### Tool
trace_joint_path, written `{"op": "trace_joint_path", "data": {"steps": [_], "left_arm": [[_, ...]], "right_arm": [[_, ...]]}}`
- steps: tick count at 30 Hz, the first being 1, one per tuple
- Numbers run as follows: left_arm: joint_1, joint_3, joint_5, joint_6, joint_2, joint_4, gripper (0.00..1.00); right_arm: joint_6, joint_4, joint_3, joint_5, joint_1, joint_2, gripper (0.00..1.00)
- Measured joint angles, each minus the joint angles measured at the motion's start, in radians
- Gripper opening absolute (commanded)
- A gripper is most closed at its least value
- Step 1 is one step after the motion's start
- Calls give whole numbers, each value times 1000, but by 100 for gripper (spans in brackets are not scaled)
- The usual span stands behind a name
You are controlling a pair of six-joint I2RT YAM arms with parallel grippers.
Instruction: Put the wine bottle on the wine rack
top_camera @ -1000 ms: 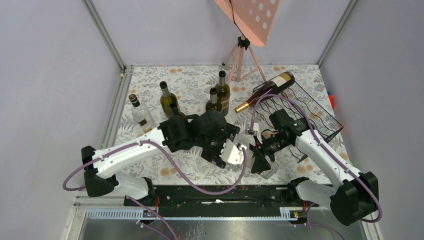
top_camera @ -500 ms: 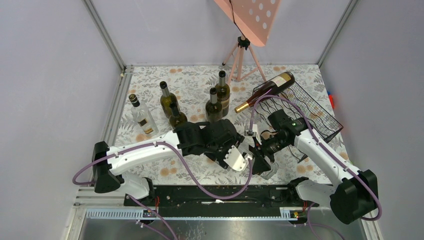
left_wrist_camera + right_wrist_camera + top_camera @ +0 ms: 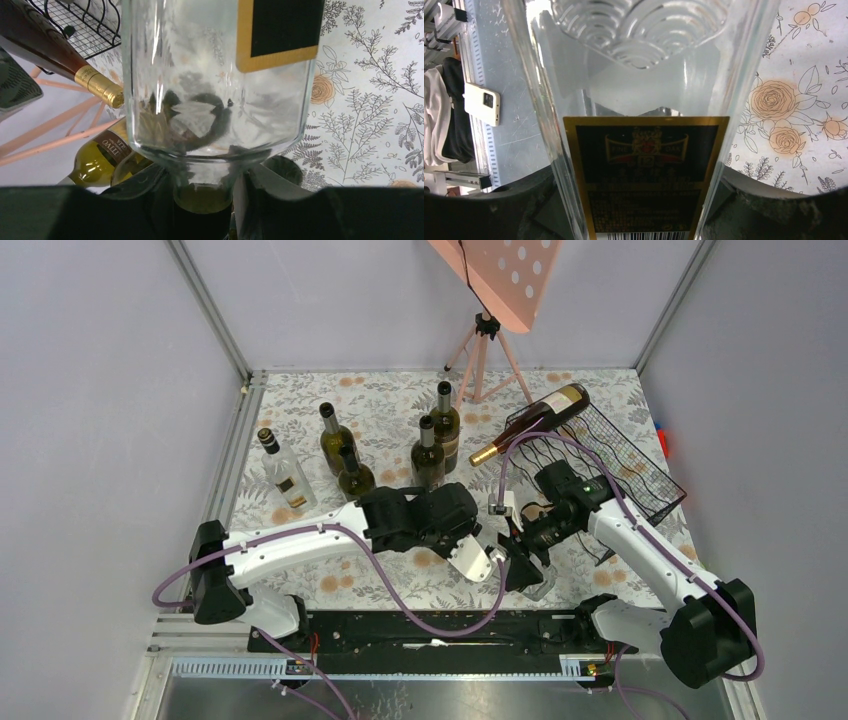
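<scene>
A clear glass wine bottle (image 3: 644, 165) with a black-and-gold label hangs above the floral table, between the two arms. My right gripper (image 3: 639, 200) is shut on its body, one finger on each side of the label. My left gripper (image 3: 202, 180) is shut on the bottle's (image 3: 200, 75) neck, just under the shoulder. From above, the left gripper (image 3: 487, 545) and right gripper (image 3: 522, 558) meet near the table's front, and the bottle's clear base (image 3: 538, 583) shows below them. The black wire wine rack (image 3: 620, 465) stands at the back right and carries a brown bottle (image 3: 535, 418).
Several upright bottles stand at the back left and centre, among them a clear one (image 3: 283, 472) and dark green ones (image 3: 333, 440) (image 3: 446, 425). A pink tripod stand (image 3: 485, 340) rises behind them. Enclosure walls bound the table. A phone (image 3: 483, 102) lies on the grey bench.
My left arm has swung right toward the held bottle, and its jaws have closed from wide open onto the neck. The right arm and the bottle have stayed put.
</scene>
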Motion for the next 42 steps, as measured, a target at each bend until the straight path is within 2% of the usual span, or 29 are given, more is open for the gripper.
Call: {"op": "trace_joint_path", "data": {"steps": [1, 3, 7, 8, 9, 11, 15, 22, 29, 35, 42], "left_arm": [[0, -2, -3, -4, 0, 2, 0], [-2, -2, -8, -12, 2, 3, 0], [-3, -9, -11, -32, 3, 5, 0], [-3, -14, -11, -38, 3, 10, 0], [-3, -19, -11, -44, 3, 15, 0], [-3, -40, -10, -58, -1, 37, 0], [10, -90, 14, -110, -23, 74, 0], [64, -143, 102, -190, -80, 109, 0], [136, -209, 182, -264, -115, 119, 0], [197, -295, 187, -341, -156, 101, 0], [207, -341, 178, -520, -154, 154, 0]], "right_arm": [[-1, -2, 0, 1, 0, 0, 0], [-2, -4, 0, 1, 0, 2, 8], [-5, -7, 0, 2, 0, 10, 39], [-6, -8, 0, 5, 0, 13, 56], [-5, -10, 0, 10, 0, 14, 67], [-5, -13, 0, 20, 0, 16, 80], [1, -13, 7, 19, 2, 17, 99], [17, 7, 50, 43, 3, 17, 100], [45, 34, 90, 154, -24, -30, 100], [67, 36, 158, 225, -138, -87, 100], [137, 98, 204, 273, -272, -151, 100]]}}
